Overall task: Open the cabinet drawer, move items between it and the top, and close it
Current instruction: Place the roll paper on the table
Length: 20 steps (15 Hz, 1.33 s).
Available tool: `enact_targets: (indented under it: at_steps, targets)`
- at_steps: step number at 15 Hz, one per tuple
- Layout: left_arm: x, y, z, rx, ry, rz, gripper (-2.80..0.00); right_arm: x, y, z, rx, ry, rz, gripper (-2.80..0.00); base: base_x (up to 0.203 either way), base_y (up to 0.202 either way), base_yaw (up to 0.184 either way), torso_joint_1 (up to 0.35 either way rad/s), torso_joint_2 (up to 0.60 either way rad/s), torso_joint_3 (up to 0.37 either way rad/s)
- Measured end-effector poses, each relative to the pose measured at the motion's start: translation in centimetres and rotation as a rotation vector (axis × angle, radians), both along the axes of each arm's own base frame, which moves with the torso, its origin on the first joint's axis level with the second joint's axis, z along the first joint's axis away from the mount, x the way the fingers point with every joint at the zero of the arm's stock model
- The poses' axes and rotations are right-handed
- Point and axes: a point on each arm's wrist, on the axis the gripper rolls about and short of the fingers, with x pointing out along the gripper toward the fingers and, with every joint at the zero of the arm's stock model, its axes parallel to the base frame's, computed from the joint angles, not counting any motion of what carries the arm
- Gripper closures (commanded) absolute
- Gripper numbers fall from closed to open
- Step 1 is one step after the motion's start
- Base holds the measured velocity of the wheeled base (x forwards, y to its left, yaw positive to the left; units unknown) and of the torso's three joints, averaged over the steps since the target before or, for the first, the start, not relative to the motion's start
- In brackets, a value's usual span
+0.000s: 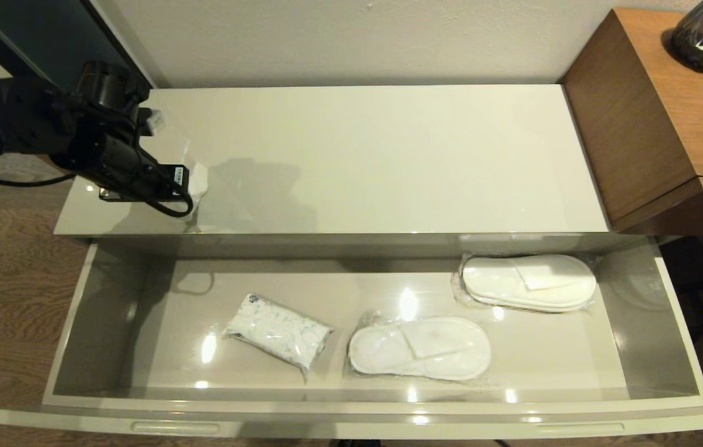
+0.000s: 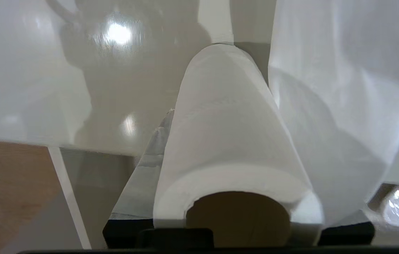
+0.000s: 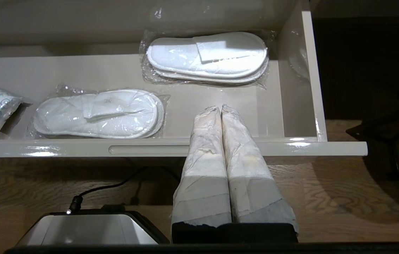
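Toilet paper roll [image 2: 227, 141], clamped in left gripper [image 1: 193, 183], hangs over the top [image 1: 389, 155] near its front-left edge. Risk: rolling into the cabinet drawer [image 1: 109, 323] on release.

Black left arm [image 1: 47, 133] with looped cable, white-wrapped right tool [image 3: 220, 111] fingers

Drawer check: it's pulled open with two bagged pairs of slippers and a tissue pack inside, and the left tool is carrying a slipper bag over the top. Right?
Nearly. The drawer is open with two slipper bags and a tissue pack inside, but the left tool over the top carries a toilet paper roll, not a slipper bag. The left wrist view shows it.
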Motion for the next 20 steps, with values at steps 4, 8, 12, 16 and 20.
enact_targets:
  at_steps: [4,8,12,16,20]
  targets:
    - [-0.2,0.0,-0.9,-0.019,0.072,0.022,0.0,0.0,0.0,0.0,0.0,0.0,0.0,0.0,0.0,0.0,0.0,0.0,0.0,0.0]
    - [-0.3,-0.1,-1.4,-0.02,0.114,0.034,0.0,0.0,0.0,0.0,0.0,0.0,0.0,0.0,0.0,0.0,0.0,0.0,0.0,0.0]
    - [-0.5,-0.5,-1.4,-0.012,0.127,0.027,0.0,0.0,0.0,0.0,0.0,0.0,0.0,0.0,0.0,0.0,0.0,0.0,0.0,0.0]
    - [-0.7,-0.5,-1.1,0.04,0.113,0.09,0.0,0.0,0.0,0.0,0.0,0.0,0.0,0.0,0.0,0.0,0.0,0.0,0.0,0.0]
    - [-1.2,-0.3,-0.1,0.086,0.074,0.144,0.0,0.0,0.0,0.0,0.0,0.0,0.0,0.0,0.0,0.0,0.0,0.0,0.0,0.0]
